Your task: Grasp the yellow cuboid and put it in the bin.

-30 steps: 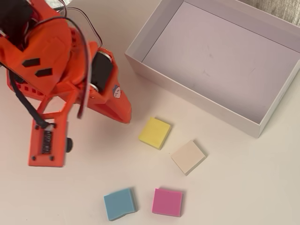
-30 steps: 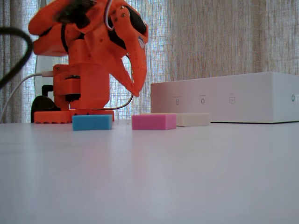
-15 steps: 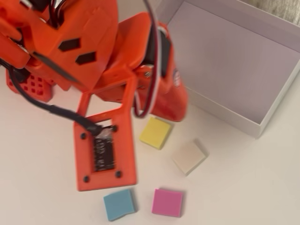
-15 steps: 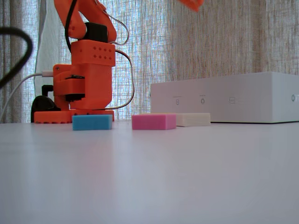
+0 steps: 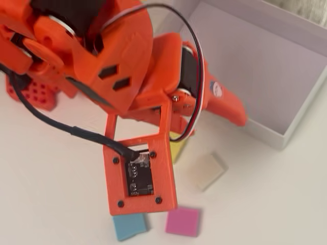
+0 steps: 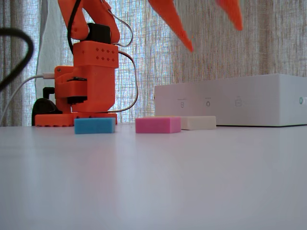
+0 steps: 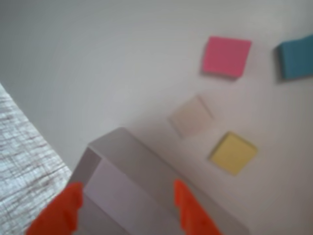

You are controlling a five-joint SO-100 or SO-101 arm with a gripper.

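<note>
Yellow, matte and foam-like, the yellow cuboid [image 7: 234, 153] lies flat on the white table [image 7: 122, 63] in the wrist view, a small square-faced block, free of any grip. Beside it sits the cream block [image 7: 191, 116], with the pink block [image 7: 227, 56] and the blue block [image 7: 296, 62] further off. The bin [image 7: 146, 196], white-walled with a pale lavender floor, shows one corner right under the camera, and the jaws [image 7: 128, 208] are spread wide above that corner with nothing between the two orange fingertips [image 7: 183, 196].

Overhead, the orange arm [image 5: 117, 66] hides most of the yellow cuboid [image 5: 179, 149]; only a sliver peeks out beside the camera mount, close to the bin's [image 5: 301, 122] near wall. The cream block [image 5: 206, 171], pink block [image 5: 183, 221] and blue block [image 5: 129, 225] are clear to see there.

The low fixed view shows only a thin sliver of the yellow one behind the pink block, with the blue block [image 6: 94, 125], pink block [image 6: 158, 124] and cream block [image 6: 197, 122] in a row before the bin's [image 6: 240, 100] long white side. It does show the jaws [image 6: 213, 36] high in the air, fingers well parted.

Half a second ago only a scrap of orange showed at the top edge of that view; now both fingertips have dropped into sight. A second ago the arm was folded low over its base [image 6: 76, 117]. The blocks have not moved.
</note>
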